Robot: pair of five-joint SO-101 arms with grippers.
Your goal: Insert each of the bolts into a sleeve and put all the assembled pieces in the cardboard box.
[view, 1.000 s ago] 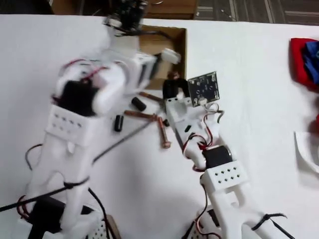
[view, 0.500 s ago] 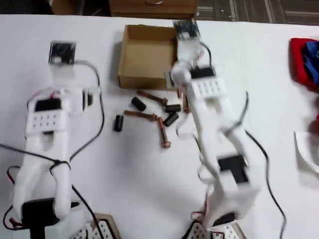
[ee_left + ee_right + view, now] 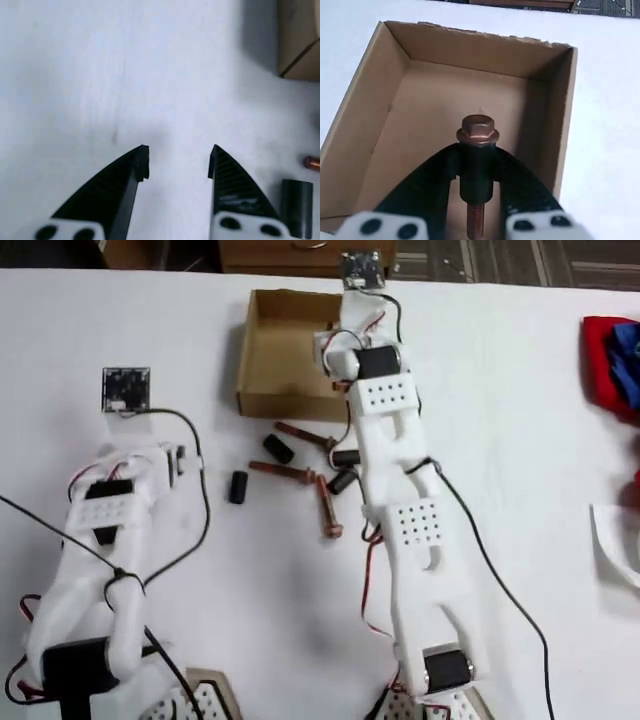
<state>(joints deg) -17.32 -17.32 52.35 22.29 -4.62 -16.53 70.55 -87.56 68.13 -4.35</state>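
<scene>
The right gripper (image 3: 477, 155) has pushed farther out and now hangs over the cardboard box (image 3: 470, 45), pinching a sleeved bolt (image 3: 478, 134), seemingly ready for release. The left gripper (image 3: 178, 160), spread, has drawn back over the bare surface (image 3: 100, 75). Loose bolts (image 3: 327, 508) and sleeves (image 3: 237, 487) await assembly.

Two white plastic robot arms, the left arm (image 3: 90, 570) and right arm (image 3: 425, 590), carry perforated panels (image 3: 388, 395), black servo motors (image 3: 447, 670), looping black cables (image 3: 205, 500) and red wires (image 3: 368, 570). The left end effector (image 3: 177, 160) and right end effector (image 3: 476, 150) have black pointed fingers (image 3: 120, 185) on white mounts (image 3: 65, 232).
</scene>
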